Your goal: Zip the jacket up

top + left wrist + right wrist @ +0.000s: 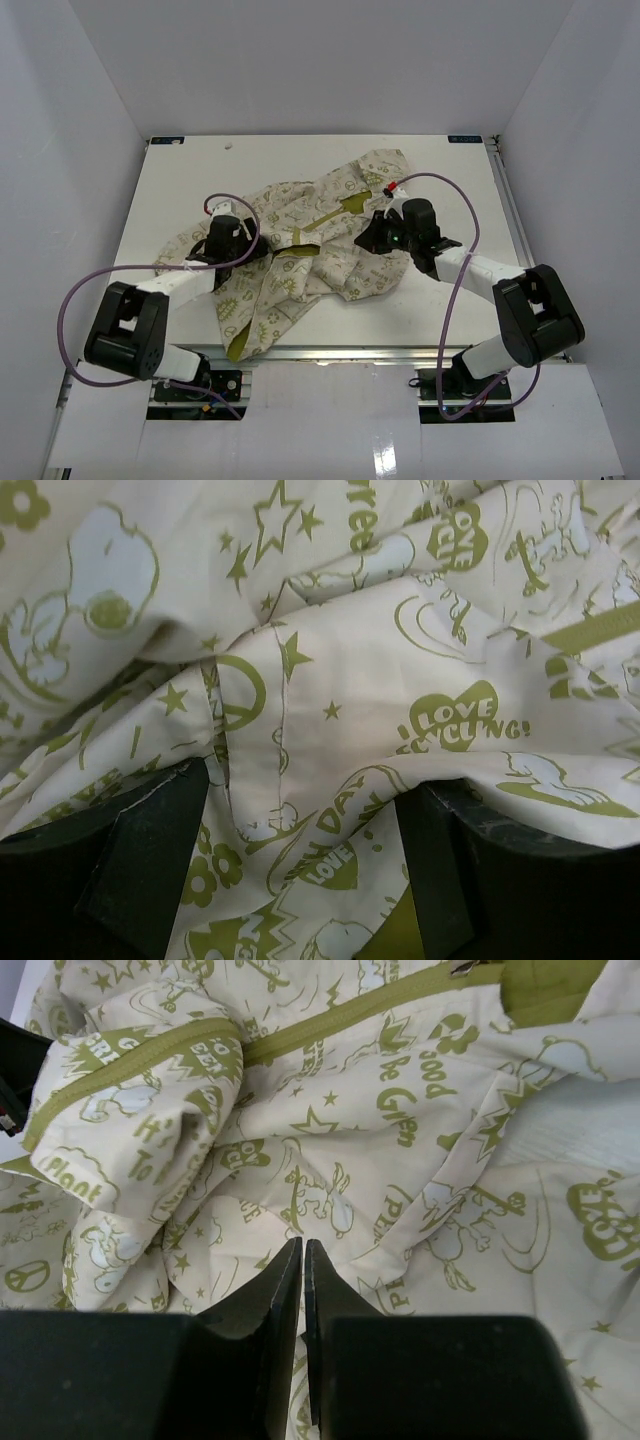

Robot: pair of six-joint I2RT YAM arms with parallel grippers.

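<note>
- Left gripper (300,855): jaws wide, set down over the jacket (300,275). Cloth bulges up between the fingers (140,865), and nothing is clamped.
- Right gripper (303,1260): jaws closed, tips above the cloth, no fold seen between them.
- Just past my right tips: the zipper tape (330,1022), an olive band running across crumpled folds. A small metal piece (462,968) sits at its far end, possibly the slider. It is too close to the frame edge to be sure.
- Jacket position: heaped mid-table (170,180) between my two arms, with one part trailing to the near edge. Olive lining (347,205) shows at the centre, so I judge the front open and unzipped.
- Handling, my judgement: light, soft and limp. It will bunch and slide instead of holding shape, and a pull on loose cloth will drag the whole heap.
- Hold points, my judgement: the tape is the firmest part. One gripper should pin its lower end and the other take the metal piece, keeping the tape taut between them.
</note>
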